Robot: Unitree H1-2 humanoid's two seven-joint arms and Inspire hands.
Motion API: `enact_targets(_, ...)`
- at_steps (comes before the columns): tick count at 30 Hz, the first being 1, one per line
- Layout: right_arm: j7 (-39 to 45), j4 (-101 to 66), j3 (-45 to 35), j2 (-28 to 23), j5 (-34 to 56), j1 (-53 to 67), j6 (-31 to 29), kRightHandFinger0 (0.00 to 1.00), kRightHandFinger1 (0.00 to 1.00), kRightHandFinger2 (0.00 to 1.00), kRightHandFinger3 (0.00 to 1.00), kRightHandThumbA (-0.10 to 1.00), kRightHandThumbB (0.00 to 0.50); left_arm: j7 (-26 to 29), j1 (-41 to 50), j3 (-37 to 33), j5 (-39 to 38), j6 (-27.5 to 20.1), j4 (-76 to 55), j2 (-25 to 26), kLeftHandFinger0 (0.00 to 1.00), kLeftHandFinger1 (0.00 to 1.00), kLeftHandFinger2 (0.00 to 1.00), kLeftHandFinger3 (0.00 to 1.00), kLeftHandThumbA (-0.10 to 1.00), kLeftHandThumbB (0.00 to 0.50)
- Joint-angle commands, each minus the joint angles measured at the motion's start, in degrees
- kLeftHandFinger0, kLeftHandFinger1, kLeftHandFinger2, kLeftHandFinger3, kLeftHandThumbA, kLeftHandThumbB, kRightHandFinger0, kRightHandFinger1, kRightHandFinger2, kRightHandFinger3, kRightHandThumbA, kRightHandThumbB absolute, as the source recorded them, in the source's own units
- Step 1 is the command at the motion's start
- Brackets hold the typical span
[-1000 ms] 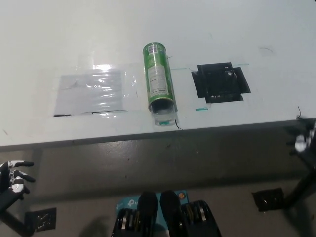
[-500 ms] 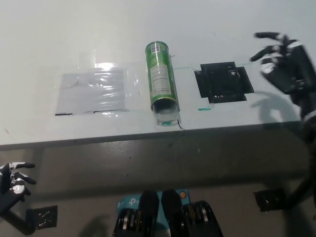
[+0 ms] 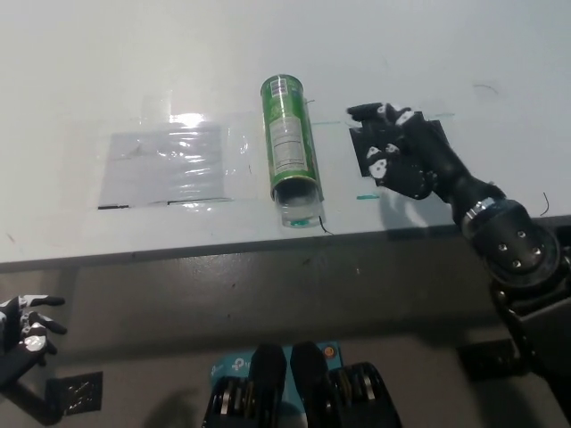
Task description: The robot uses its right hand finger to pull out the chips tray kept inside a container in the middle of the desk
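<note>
Right hand (image 3: 393, 156) over the desk (image 3: 134, 53), fingers apart, holding nothing, just right of the green can (image 3: 289, 143) lying in the middle with its open mouth toward the near edge. Clear tray (image 3: 297, 210) peeking from that mouth. Approach step; next calls for hooking one finger into the tray. Left hand (image 3: 25, 325) resting low, fingers spread

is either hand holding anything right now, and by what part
Nothing is held. The right hand is open above the desk, apart from the green chips container. The left hand rests open below the desk edge.
</note>
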Motion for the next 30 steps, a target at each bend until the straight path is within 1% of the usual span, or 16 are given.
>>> enact_targets(1, 1.56, 1.44, 0.93, -0.4, -3.45, -4.01, -6.06, 0.0, 0.01, 0.82, 0.78, -0.1, 0.27, -0.52, -0.55, 1.1, -0.65, 0.21, -1.9, 1.47, 0.31, 0.34, 0.44, 0.62, 0.04, 0.0)
enact_targets(3, 1.9, 2.1, 1.63, -0.51, -4.57, -4.59, -6.22, 0.05, 0.04, 0.86, 0.8, -0.1, 0.264, -0.6, -0.52, 1.19, -0.65, 0.53, -2.06, 1.44, 0.31, 0.35, 0.44, 0.63, 0.03, 0.0)
enact_targets(4, 2.11, 3.97, 2.93, -0.1, -5.79, -5.81, -8.2, 0.04, 0.08, 0.82, 0.81, -0.1, 0.256, -0.85, -0.61, 1.31, -0.8, 0.54, -2.16, 1.7, 0.31, 0.34, 0.44, 0.63, 0.06, 0.0)
enact_targets(7, 2.01, 6.38, 3.58, 0.59, -6.17, -6.69, -10.62, 0.0, 0.0, 0.39, 0.79, -0.1, 0.263, -0.87, -0.74, 1.24, -0.45, 0.95, -2.37, 1.8, 0.32, 0.35, 0.45, 0.64, 0.06, 0.0)
enact_targets(8, 2.01, 7.08, 3.68, 0.82, -6.23, -6.9, -11.28, 0.0, 0.0, 0.34, 0.79, -0.1, 0.265, -0.93, -0.74, 1.23, -0.42, 0.94, -2.4, 1.83, 0.32, 0.35, 0.45, 0.64, 0.06, 0.0)
enact_targets(9, 1.9, 8.55, 3.85, 1.18, -6.25, -7.26, -13.53, 0.0, 0.0, 0.54, 0.79, -0.1, 0.27, -1.13, -0.73, 1.21, -0.46, 0.53, -2.23, 1.93, 0.32, 0.35, 0.45, 0.64, 0.06, 0.0)
enact_targets(10, 1.84, 10.33, 4.32, 1.53, -6.7, -7.79, -15.23, 0.24, 0.05, 0.7, 0.78, -0.1, 0.276, -1.11, -0.86, 1.16, -0.29, 0.64, -2.17, 2.01, 0.33, 0.35, 0.45, 0.64, 0.06, 0.0)
enact_targets(12, 2.08, 11.72, 4.71, 1.78, -7.07, -8.13, -16.35, 0.27, 0.05, 0.75, 0.77, -0.1, 0.272, -1.22, -1.09, 1.16, -0.32, 0.49, -1.92, 2.06, 0.33, 0.35, 0.45, 0.64, 0.05, 0.0)
enact_targets(13, 2.74, 12.65, 4.96, 1.94, -7.04, -8.33, -16.56, 0.33, 0.08, 0.74, 0.77, -0.1, 0.259, -1.24, -1.1, 1.32, -0.59, 0.5, -1.93, 1.95, 0.33, 0.35, 0.44, 0.62, 0.05, 0.0)
enact_targets(14, 2.34, 14.56, 5.33, 2.24, -7.65, -8.7, -18.31, 0.16, 0.05, 0.75, 0.75, -0.1, 0.267, -1.31, -1.4, 1.35, -0.38, 0.43, -1.92, 2.34, 0.31, 0.34, 0.43, 0.62, 0.06, 0.0)
enact_targets(16, 2.34, 15.43, 5.95, 2.43, -8.75, -8.74, -18.09, 0.09, 0.03, 0.77, 0.76, -0.1, 0.262, -1.25, -1.51, 1.41, -0.22, 0.64, -2.21, 2.59, 0.3, 0.34, 0.43, 0.62, 0.06, 0.0)
enact_targets(18, 2.24, 16.11, 6.61, 2.75, -9.64, -8.16, -18.85, 0.1, 0.08, 0.77, 0.77, -0.1, 0.283, -1.58, -1.69, 1.52, -0.66, 0.08, -1.85, 2.8, 0.3, 0.35, 0.44, 0.62, 0.07, 0.0)
enact_targets(22, 2.24, 16.44, 6.75, 3.13, -10.12, -7.25, -19.99, 0.14, 0.07, 0.77, 0.76, -0.1, 0.293, -1.68, -2.0, 1.52, -0.67, 0.47, -2.05, 3.07, 0.31, 0.35, 0.45, 0.63, 0.07, 0.0)
enact_targets(23, 1.93, 16.99, 7.53, 3.18, -11.25, -6.81, -21.31, 0.01, 0.0, 0.73, 0.73, -0.1, 0.284, -1.47, -2.01, 1.43, -0.2, 0.77, -2.16, 3.17, 0.32, 0.36, 0.45, 0.63, 0.06, 0.0)
enact_targets(24, 1.86, 17.72, 7.59, 3.25, -11.13, -6.47, -22.87, 0.02, 0.0, 0.73, 0.73, -0.1, 0.281, -1.56, -2.16, 1.4, -0.06, 0.7, -2.15, 3.39, 0.32, 0.35, 0.45, 0.63, 0.05, 0.0)
enact_targets(30, 2.26, 16.37, 8.77, 3.31, -13.23, -4.5, -21.54, 0.0, 0.0, 0.74, 0.73, -0.1, 0.268, -1.71, -2.17, 1.39, 0.12, 0.93, -2.51, 3.76, 0.32, 0.36, 0.46, 0.64, 0.05, 0.0)
